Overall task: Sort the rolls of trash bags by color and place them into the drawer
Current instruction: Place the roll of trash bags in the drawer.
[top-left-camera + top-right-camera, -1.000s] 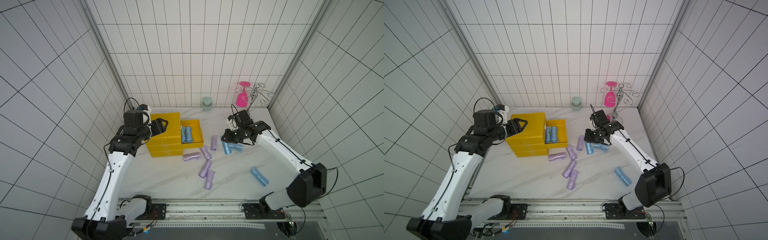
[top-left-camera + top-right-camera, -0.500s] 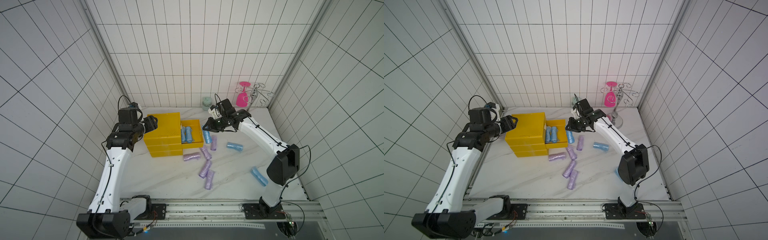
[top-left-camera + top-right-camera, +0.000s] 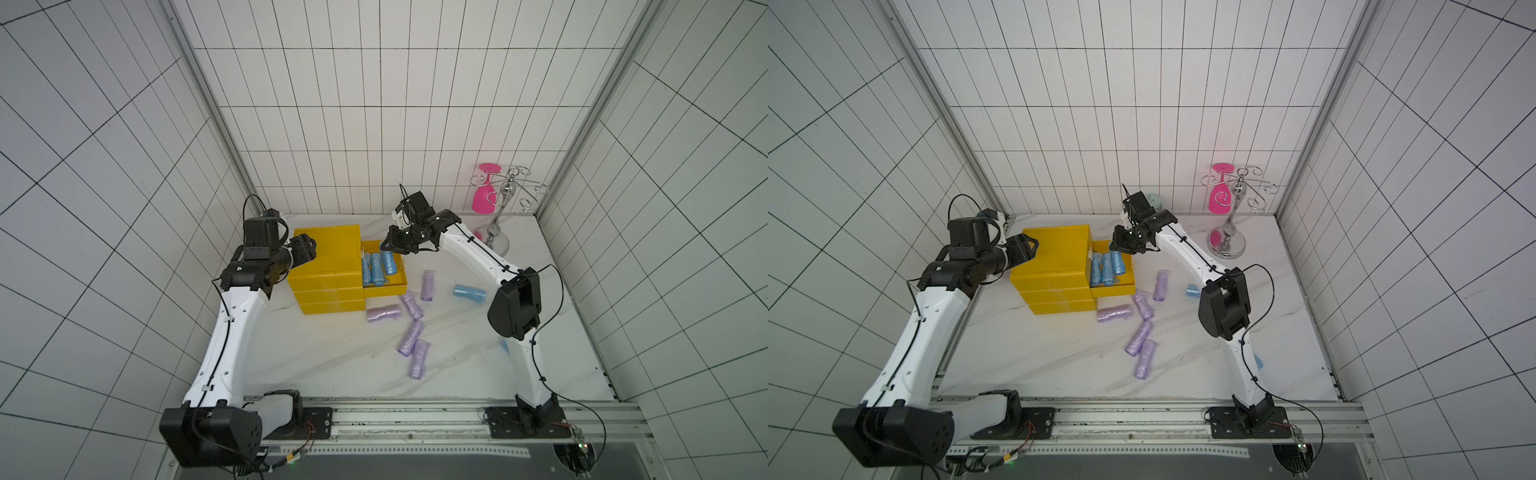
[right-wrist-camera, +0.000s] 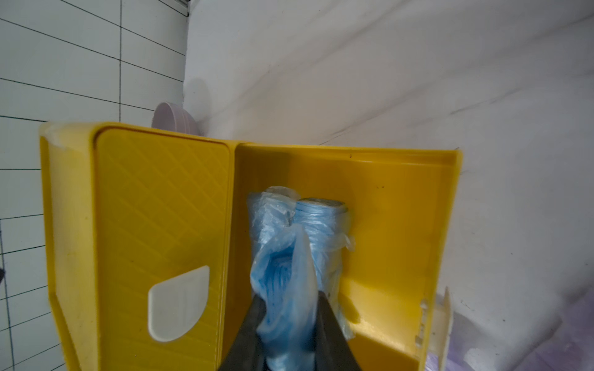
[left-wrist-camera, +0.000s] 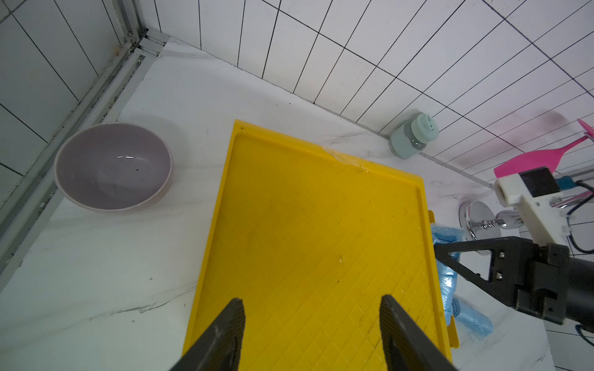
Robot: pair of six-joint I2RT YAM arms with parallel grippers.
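Note:
The yellow drawer unit (image 3: 328,257) stands at the back left with its top drawer (image 3: 384,286) pulled out. Two light blue rolls (image 4: 318,225) lie in the drawer. My right gripper (image 4: 291,298) is shut on a third light blue roll (image 4: 283,279) and holds it over the open drawer, also visible in both top views (image 3: 388,262) (image 3: 1119,262). My left gripper (image 5: 310,308) is open and empty over the unit's top, near its left edge (image 3: 307,253). Several lilac rolls (image 3: 409,338) and one light blue roll (image 3: 468,293) lie on the table.
A lilac bowl (image 5: 112,167) sits behind the unit on its left. A green jar (image 5: 413,136) stands at the back wall. A metal rack (image 3: 498,232) with a hanging pink glass (image 3: 484,195) stands at the back right. Another blue roll (image 3: 1257,361) peeks from behind the right arm.
My right gripper has carried a light blue roll leftwards from the table to over the open drawer. My left gripper has pulled back towards the unit's left edge.

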